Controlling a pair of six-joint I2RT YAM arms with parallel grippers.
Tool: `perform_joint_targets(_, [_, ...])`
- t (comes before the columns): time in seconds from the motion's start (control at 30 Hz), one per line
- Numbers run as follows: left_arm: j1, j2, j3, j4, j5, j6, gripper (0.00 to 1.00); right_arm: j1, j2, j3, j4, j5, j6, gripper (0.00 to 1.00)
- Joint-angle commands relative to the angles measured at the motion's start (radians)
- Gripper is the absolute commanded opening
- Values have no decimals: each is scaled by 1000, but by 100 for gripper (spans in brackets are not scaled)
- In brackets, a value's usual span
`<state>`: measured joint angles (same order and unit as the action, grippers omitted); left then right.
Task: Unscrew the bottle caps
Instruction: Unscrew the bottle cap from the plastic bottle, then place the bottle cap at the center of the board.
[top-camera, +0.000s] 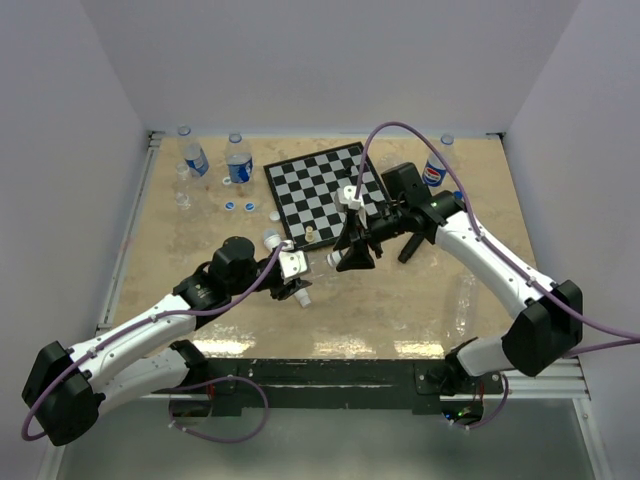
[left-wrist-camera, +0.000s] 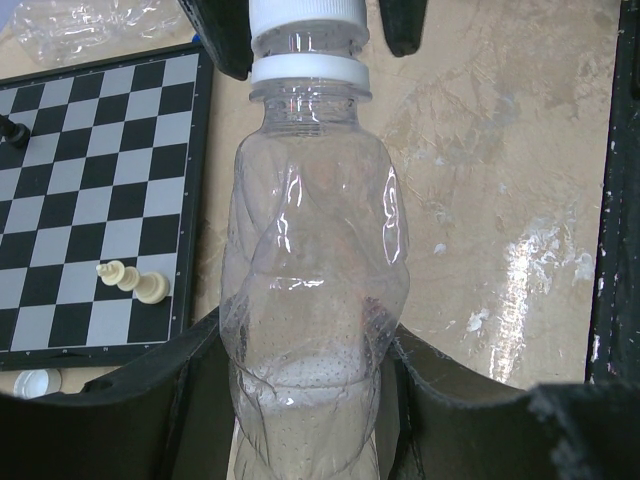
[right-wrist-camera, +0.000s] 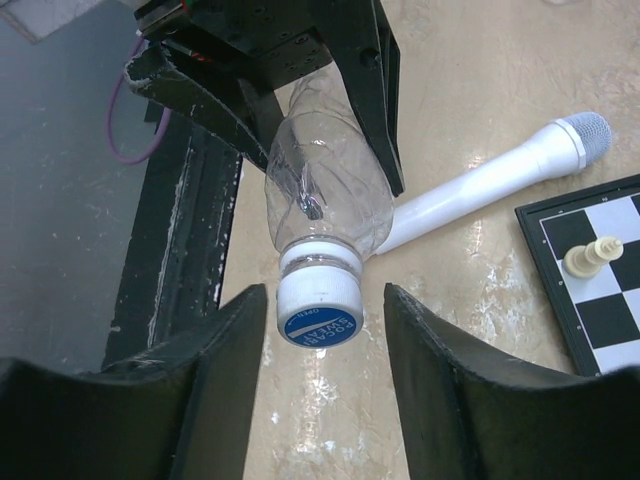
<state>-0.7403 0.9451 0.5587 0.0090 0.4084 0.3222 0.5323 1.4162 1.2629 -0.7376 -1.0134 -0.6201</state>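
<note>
My left gripper (left-wrist-camera: 305, 345) is shut on the body of a clear, label-less bottle (left-wrist-camera: 315, 230) and holds it above the table, neck pointing at my right gripper. The bottle's white cap with a blue top (right-wrist-camera: 318, 305) sits on the neck. My right gripper (right-wrist-camera: 325, 300) is open, one finger on each side of the cap, with a gap on both sides. In the top view the two grippers meet just in front of the chessboard, the left (top-camera: 305, 280) and the right (top-camera: 345, 260).
A chessboard (top-camera: 325, 190) with a few pieces lies behind the grippers. Two blue-labelled bottles (top-camera: 195, 155) (top-camera: 238, 160) and loose caps (top-camera: 240, 207) are at back left, a logo bottle (top-camera: 437, 170) at back right. A white microphone (right-wrist-camera: 500, 175) lies below the held bottle, a black one (top-camera: 410, 245) to the right.
</note>
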Motion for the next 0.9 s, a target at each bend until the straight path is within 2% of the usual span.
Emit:
perform_joint_targets(0.0, [-2,-6,23,31,15,-2,4,-2,1,49,-13,-40,5,51])
perform_joint_targets(0.13, [-1,-5,23,32,17,-2,4,0,-10,41,-9,-27,2,39])
perform_joint_targets(0.27, [-1,-6,23,32,18,-2,4,1,-11,43,-29,-14,-38,20])
perform_joint_targets(0.33, [-1,-8,23,32,20,-3,4,6,-3,62,-84,-10,-122,12])
perform_joint_targets(0.43, [-2,-6,23,32,21,-3,4,14,16,128,-257,-13,-423,0])
perform_joint_targets(0.53, [-2,-8,24,31,21,-2,4,14,18,159,-388,-14,-786,0])
perform_joint_targets(0.73, [-4,-14,23,31,15,-2,4,15,-42,122,-387,128,-1286,0])
perform_joint_targets(0.8, [-2,-12,21,31,15,-2,4,14,-37,125,-387,179,-1372,0])
perform_joint_targets(0.87, [-2,-11,23,31,17,-2,4,14,-28,147,-369,164,-1324,0])
